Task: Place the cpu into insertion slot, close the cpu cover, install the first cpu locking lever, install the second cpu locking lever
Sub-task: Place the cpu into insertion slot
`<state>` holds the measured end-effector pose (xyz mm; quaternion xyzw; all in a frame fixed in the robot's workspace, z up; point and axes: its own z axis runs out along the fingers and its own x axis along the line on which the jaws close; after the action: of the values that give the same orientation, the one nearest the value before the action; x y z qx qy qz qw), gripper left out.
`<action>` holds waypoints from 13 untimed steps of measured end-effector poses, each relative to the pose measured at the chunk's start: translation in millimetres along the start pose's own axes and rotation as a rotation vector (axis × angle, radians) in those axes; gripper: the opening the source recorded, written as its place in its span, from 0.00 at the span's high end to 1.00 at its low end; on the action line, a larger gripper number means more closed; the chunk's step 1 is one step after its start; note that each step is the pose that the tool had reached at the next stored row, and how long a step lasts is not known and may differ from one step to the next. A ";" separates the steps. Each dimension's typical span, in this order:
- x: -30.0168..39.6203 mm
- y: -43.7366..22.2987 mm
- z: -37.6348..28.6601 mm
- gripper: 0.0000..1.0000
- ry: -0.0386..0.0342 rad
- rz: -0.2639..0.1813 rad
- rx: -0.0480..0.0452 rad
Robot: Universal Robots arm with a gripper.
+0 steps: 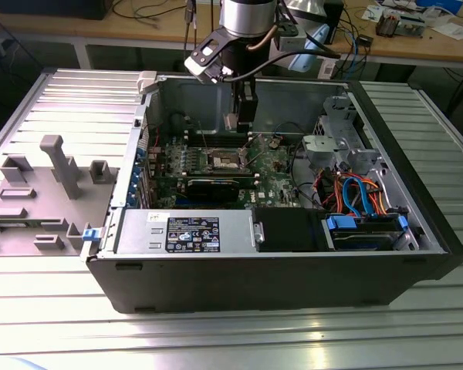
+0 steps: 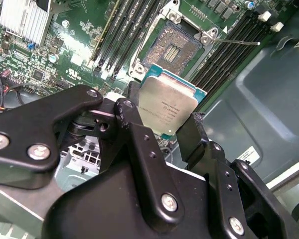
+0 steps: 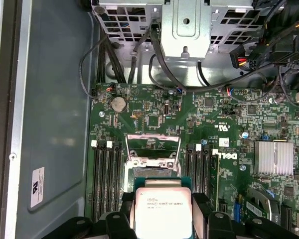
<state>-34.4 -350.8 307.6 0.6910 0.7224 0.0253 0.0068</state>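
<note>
Jaws clamped on the cpu [image 2: 167, 107], hanging just above the bare socket [image 2: 177, 47] near the exterior view's centre; cover [image 3: 153, 142] open, so seating, closing and both lockings are yet to do.

The socket [image 2: 175, 47] is left uncovered, with open air above; it is hemmed by memory slots [image 2: 132, 30] on both sides, a raised cover [image 3: 153, 144] and a lever [image 2: 239, 43].
</note>
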 end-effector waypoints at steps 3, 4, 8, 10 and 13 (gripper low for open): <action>0.0 0.0 0.0 0.46 0.0001 0.000 -0.0002; 0.0 0.0 0.0 0.46 0.0000 0.000 -0.0002; 0.0 -0.3 0.1 0.46 -0.0001 0.001 -0.0004; 0.0 -0.7 1.2 0.46 0.0000 0.000 -0.0041; 0.0 -0.8 3.4 0.46 -0.0003 0.000 -0.0053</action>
<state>-35.1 -350.8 304.2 0.6910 0.7223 0.0271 0.0087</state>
